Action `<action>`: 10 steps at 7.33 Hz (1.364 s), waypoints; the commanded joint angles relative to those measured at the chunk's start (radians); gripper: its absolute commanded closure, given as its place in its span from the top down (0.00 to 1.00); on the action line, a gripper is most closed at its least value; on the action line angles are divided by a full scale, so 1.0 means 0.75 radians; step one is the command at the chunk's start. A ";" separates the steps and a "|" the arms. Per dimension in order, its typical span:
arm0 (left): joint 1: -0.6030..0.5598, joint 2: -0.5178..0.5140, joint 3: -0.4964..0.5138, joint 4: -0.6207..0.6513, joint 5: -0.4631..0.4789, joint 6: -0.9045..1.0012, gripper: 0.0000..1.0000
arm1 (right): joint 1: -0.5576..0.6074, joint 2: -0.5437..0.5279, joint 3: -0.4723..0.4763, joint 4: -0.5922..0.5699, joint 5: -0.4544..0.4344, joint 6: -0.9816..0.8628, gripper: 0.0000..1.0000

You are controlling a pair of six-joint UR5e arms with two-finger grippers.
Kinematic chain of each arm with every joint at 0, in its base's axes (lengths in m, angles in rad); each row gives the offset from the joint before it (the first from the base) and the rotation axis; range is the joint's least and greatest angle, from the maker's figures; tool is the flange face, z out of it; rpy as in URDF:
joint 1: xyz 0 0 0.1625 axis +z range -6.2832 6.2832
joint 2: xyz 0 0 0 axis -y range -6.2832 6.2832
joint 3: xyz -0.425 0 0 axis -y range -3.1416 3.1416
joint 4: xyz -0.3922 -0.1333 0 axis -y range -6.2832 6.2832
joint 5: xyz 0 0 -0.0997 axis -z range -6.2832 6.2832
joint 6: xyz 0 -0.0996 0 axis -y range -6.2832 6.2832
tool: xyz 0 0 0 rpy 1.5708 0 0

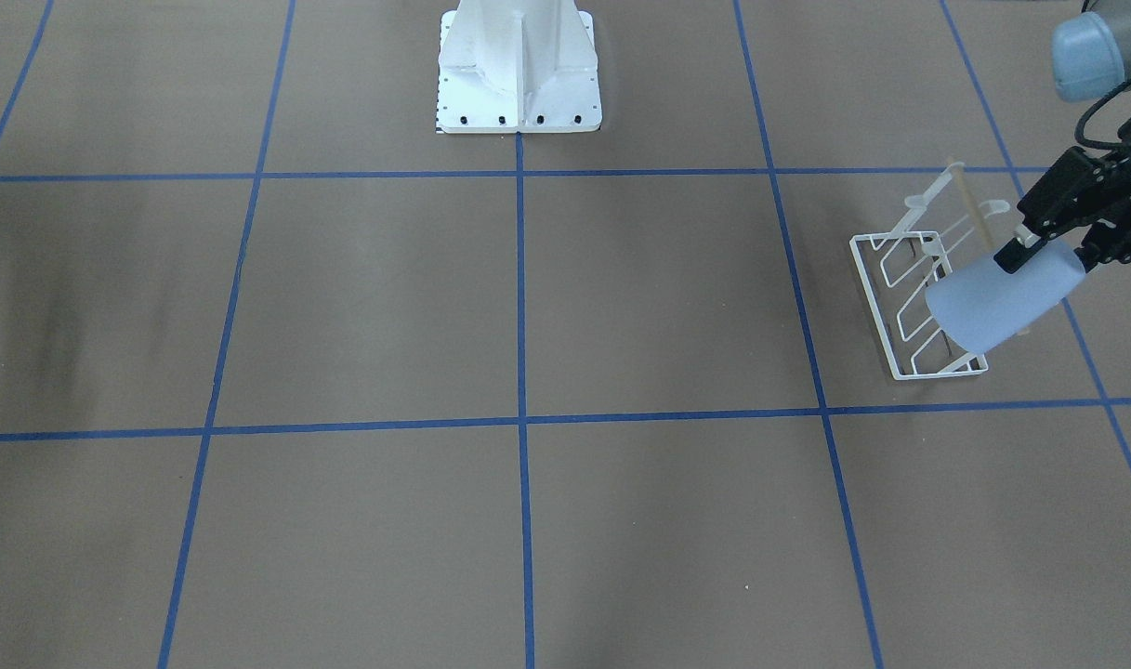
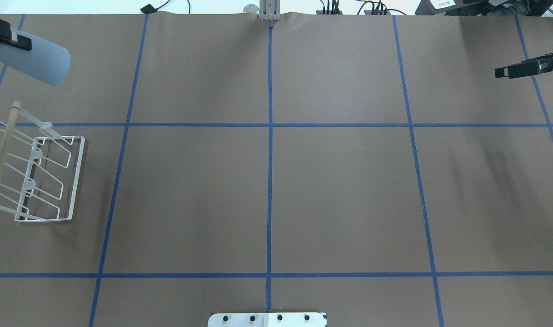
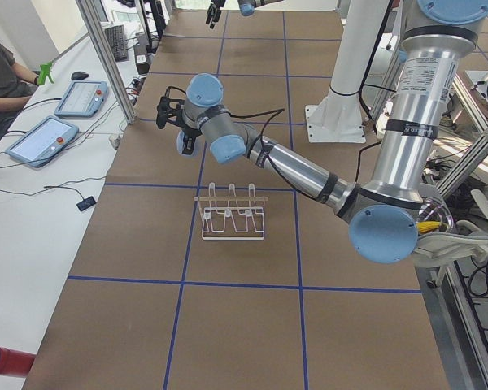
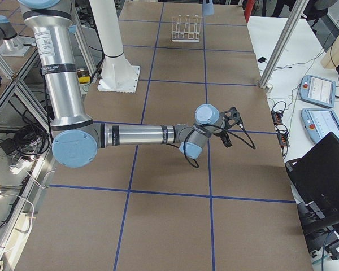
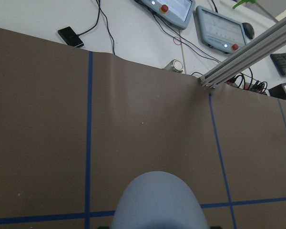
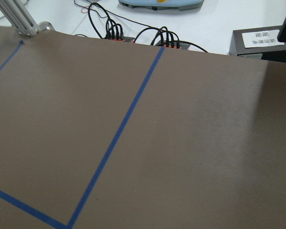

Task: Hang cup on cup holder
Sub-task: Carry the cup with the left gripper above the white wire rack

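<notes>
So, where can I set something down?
The brown table is bare from the white wire rack to its right end, except the white robot base. Crowded only at left: rack, plus light blue plastic cup held near it.

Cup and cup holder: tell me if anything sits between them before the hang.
Nothing visible does. The left gripper holds the cup in the air, beyond the cup holder toward the operators' side. Only bare table paper lies between them, and the holder's prongs carry nothing.
</notes>
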 commanded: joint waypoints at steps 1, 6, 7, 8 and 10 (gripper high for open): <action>0.038 0.012 -0.128 0.373 0.047 0.100 0.00 | 0.054 0.011 0.008 -0.332 0.000 -0.268 1.00; 0.126 -0.077 -0.394 1.101 0.383 0.490 0.00 | 0.132 -0.007 0.286 -0.949 0.000 -0.521 1.00; 0.132 -0.082 -0.378 1.103 0.377 0.481 0.00 | 0.124 -0.064 0.333 -1.022 0.000 -0.561 1.00; 0.156 -0.092 -0.329 1.091 0.373 0.477 0.00 | 0.122 -0.091 0.366 -1.041 0.000 -0.562 1.00; 0.161 -0.141 -0.200 0.991 0.369 0.475 0.00 | 0.116 -0.109 0.386 -1.039 0.000 -0.562 1.00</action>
